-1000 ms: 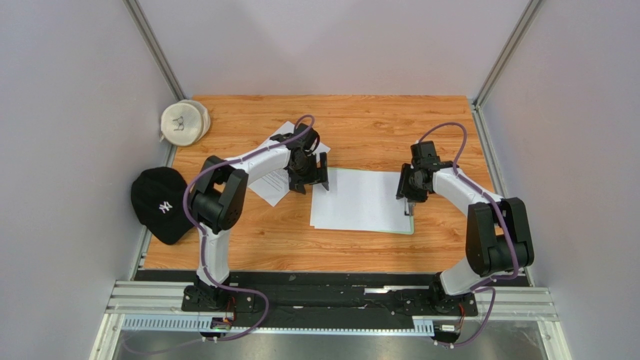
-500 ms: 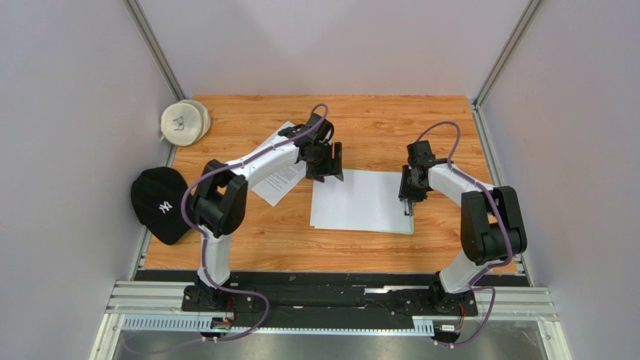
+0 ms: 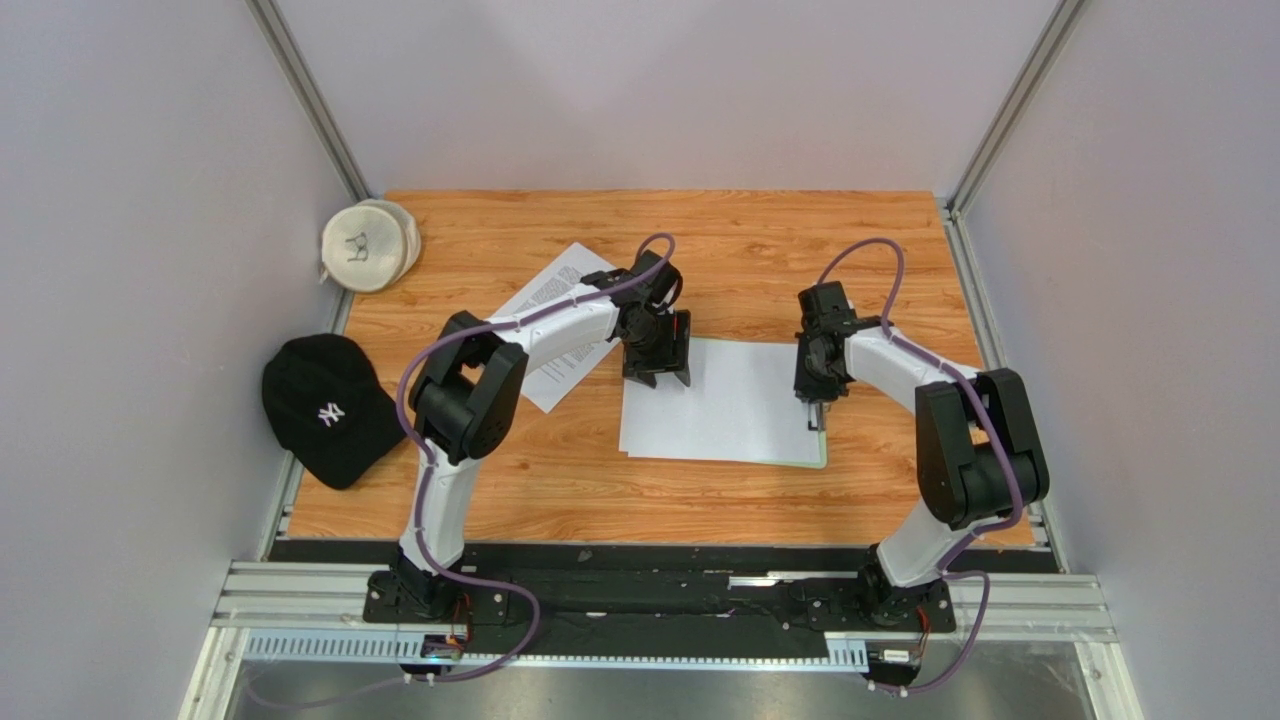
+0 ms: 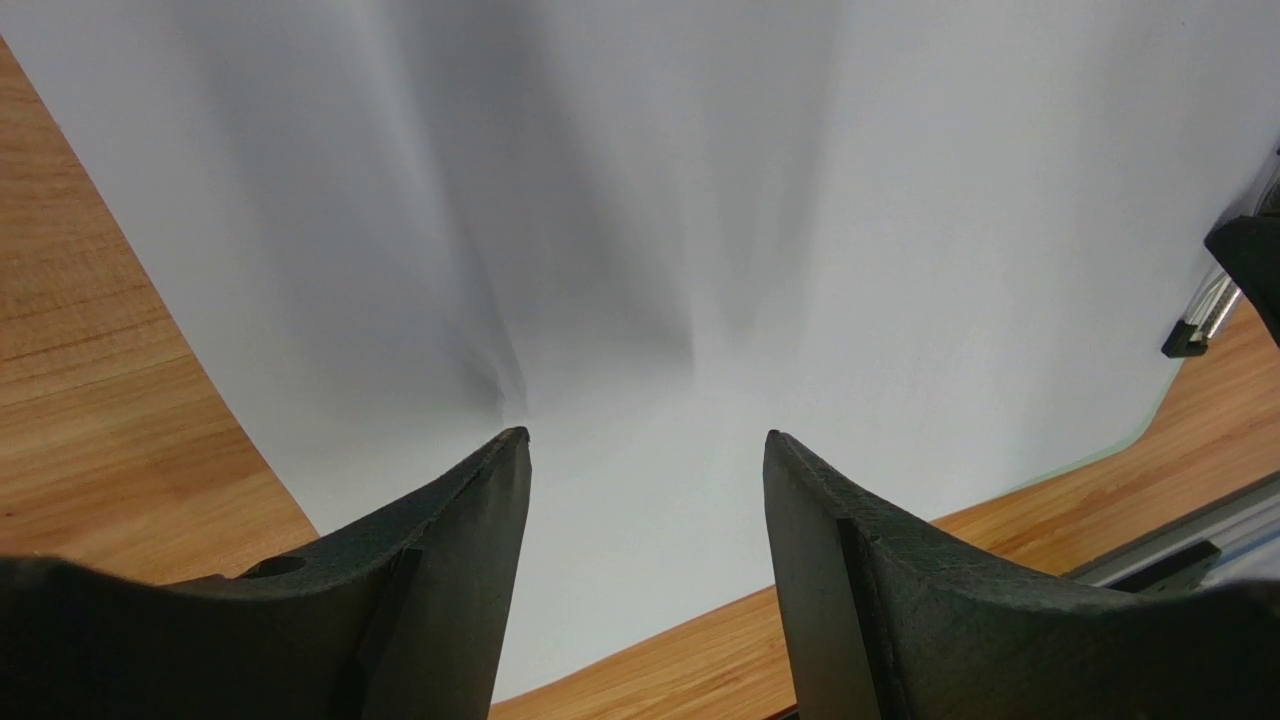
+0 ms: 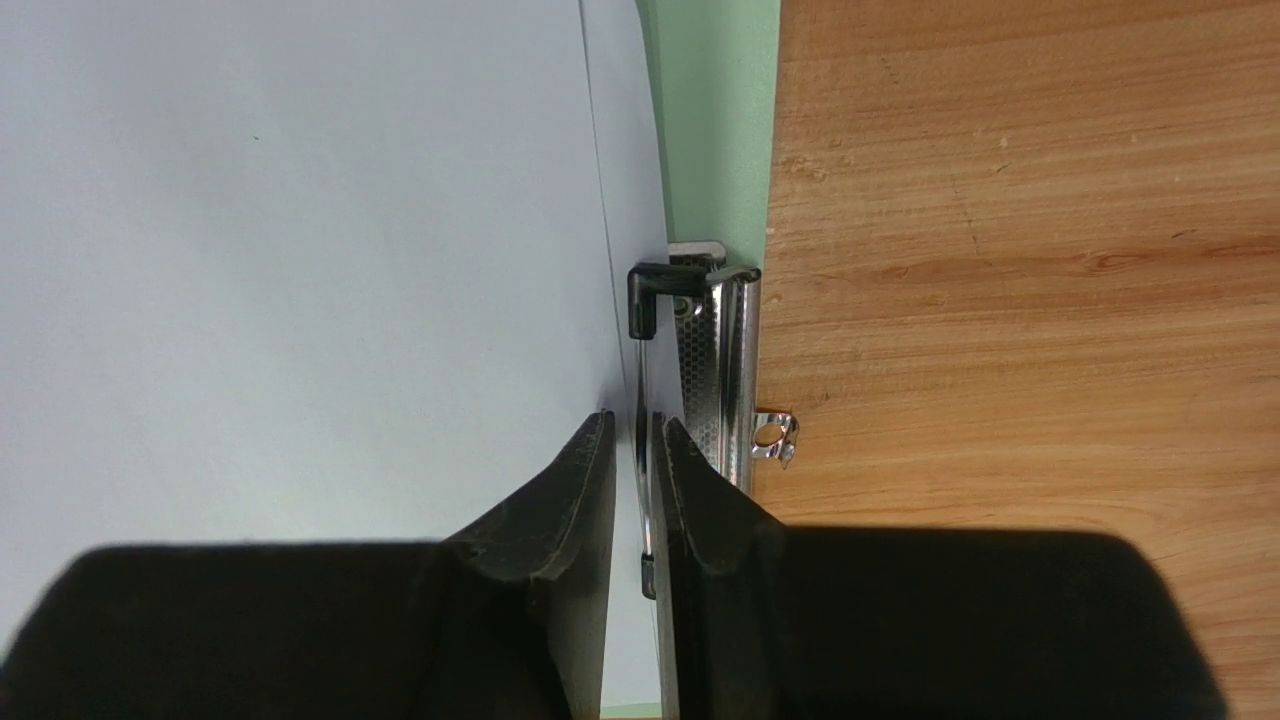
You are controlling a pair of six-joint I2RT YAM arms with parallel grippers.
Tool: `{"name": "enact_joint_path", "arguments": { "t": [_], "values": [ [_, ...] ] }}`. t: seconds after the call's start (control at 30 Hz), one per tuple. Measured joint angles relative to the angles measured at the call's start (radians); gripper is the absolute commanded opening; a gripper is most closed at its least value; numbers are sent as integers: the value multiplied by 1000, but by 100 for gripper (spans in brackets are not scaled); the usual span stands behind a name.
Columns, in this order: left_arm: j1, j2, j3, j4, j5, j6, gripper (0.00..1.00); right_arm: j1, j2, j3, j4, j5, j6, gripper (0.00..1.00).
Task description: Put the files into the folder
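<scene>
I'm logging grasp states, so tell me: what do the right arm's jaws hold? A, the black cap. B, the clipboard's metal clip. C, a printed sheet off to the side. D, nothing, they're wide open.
B: the right wrist view shows the right gripper with its jaws nearly shut on the thin wire of the metal clip at the edge of the folder.

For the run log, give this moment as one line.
left gripper open over files | right gripper shut on clip of folder | one sheet outside
</scene>
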Motion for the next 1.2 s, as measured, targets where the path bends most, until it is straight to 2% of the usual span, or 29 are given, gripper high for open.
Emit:
{"name": "enact_joint_path", "arguments": {
  "t": [0.1,0.17,0.2,0.27,0.3,0.43,0.5,0.6,0.63,0.67,0.73,0.87,1.2],
  "values": [
    [0,0,-1,2,-4,0,66,2,0,0,0,9,0,14],
    [0,0,-1,2,-5,0,66,2,0,0,0,16,0,16],
    [0,0,-2,3,-5,0,66,2,0,0,0,16,0,29],
    [0,0,-4,5,-4,0,66,2,0,0,-2,15,4,40],
    [0,0,-6,6,-4,0,66,4,0,2,-7,15,2,53],
    [0,0,-16,6,-3,0,66,9,-22,16,-37,24,0,69],
    [0,0,-17,6,-3,0,66,10,-43,19,-43,27,-4,71],
    [0,0,-17,6,-2,0,66,11,-51,23,-43,27,-11,67],
    [0,0,-17,6,-1,0,66,11,-49,25,-43,27,-13,65],
    [0,0,-17,6,1,0,66,11,-49,25,-43,26,-15,55],
    [0,0,-17,6,3,0,66,11,-48,30,-44,26,-22,52],
    [0,0,-17,6,4,0,66,11,-36,43,-42,34,-31,61],
    [0,0,-17,5,4,2,66,-13,-14,43,-39,41,-50,61]
  ]
}}
